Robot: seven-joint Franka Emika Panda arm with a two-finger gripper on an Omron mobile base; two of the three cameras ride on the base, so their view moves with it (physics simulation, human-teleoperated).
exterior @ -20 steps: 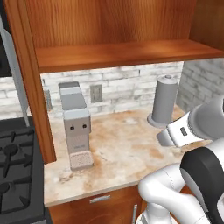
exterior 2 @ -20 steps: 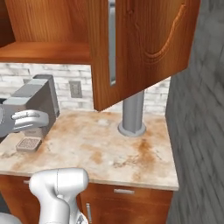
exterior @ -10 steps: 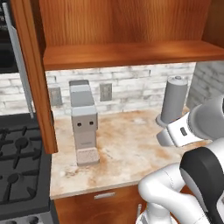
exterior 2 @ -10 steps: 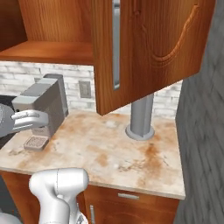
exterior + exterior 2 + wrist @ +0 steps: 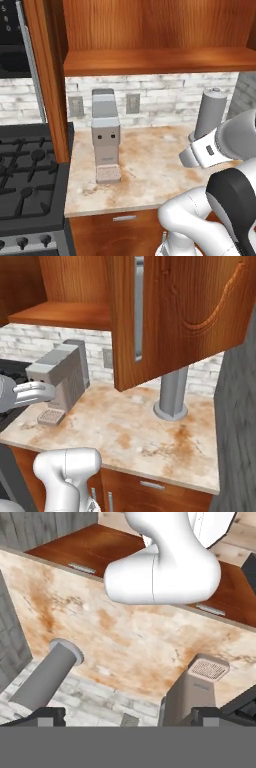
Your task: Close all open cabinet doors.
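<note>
- Marbled beige countertop (image 5: pixel 150 170) runs under a brick backsplash in the left base view; a grey coffee machine (image 5: pixel 105 134) stands at 9 o'clock, a grey cylinder (image 5: pixel 210 112) at 2 o'clock. The open wall cabinet (image 5: pixel 150 30) above shows a bare shelf. The whole picture has slid right since earlier, so the camera moved.
- Right base view: one of the cabinet doors (image 5: pixel 175 311) hangs open at 12 o'clock, its silver handle (image 5: pixel 138 308) facing us, over the cylinder (image 5: pixel 172 396).
- Hand view: the tool (image 5: pixel 125 714) at 6 o'clock has its tips spread wide, holding nothing, with the cylinder (image 5: pixel 45 679) lying at 8 o'clock.
</note>
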